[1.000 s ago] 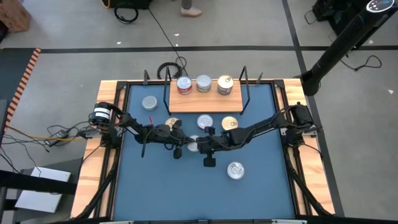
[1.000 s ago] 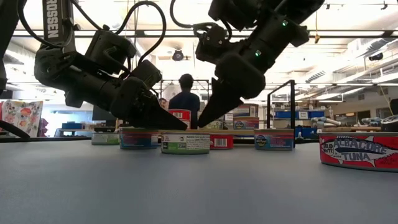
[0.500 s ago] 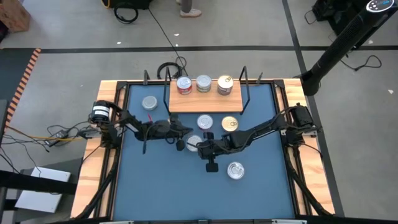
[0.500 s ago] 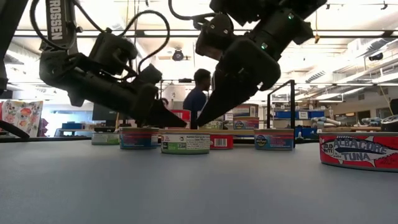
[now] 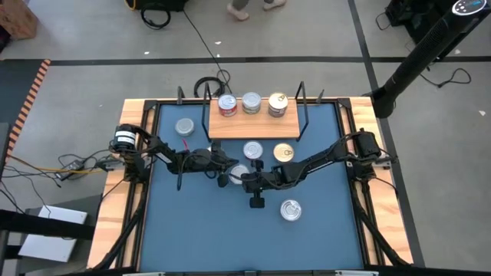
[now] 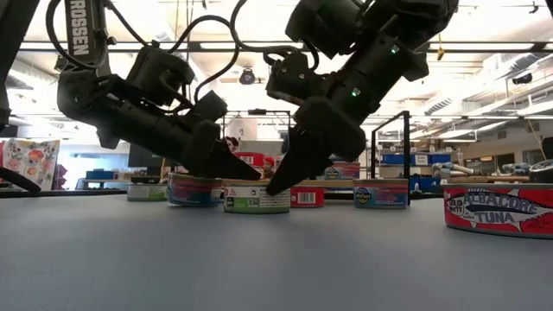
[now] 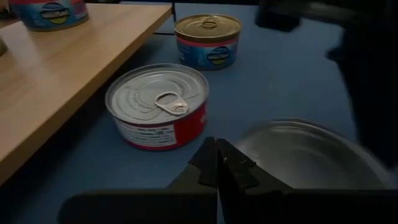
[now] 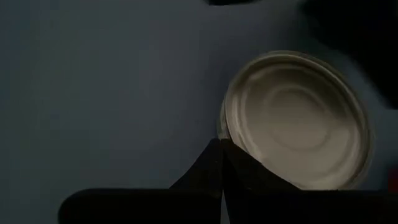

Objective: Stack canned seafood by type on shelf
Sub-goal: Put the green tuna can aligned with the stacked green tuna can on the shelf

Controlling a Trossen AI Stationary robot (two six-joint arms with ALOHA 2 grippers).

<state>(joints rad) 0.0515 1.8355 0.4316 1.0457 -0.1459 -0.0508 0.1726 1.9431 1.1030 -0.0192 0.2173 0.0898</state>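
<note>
Left jaws (image 7: pixel 216 163): closed, empty, beside plain silver tin (image 7: pixel 311 155).
Right jaws (image 8: pixel 222 163): closed, tips at that tin's rim.
Nearest tin (image 6: pixel 498 210), at right: reads "ALBACORE TUNA".
Shelf (image 5: pixel 253 123): beyond both jaws, three tins on it.

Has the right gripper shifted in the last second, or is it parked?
Yes. In the low view the shut right gripper has dropped from above the middle tin to that tin's right rim. From above, it has barely moved.
</note>
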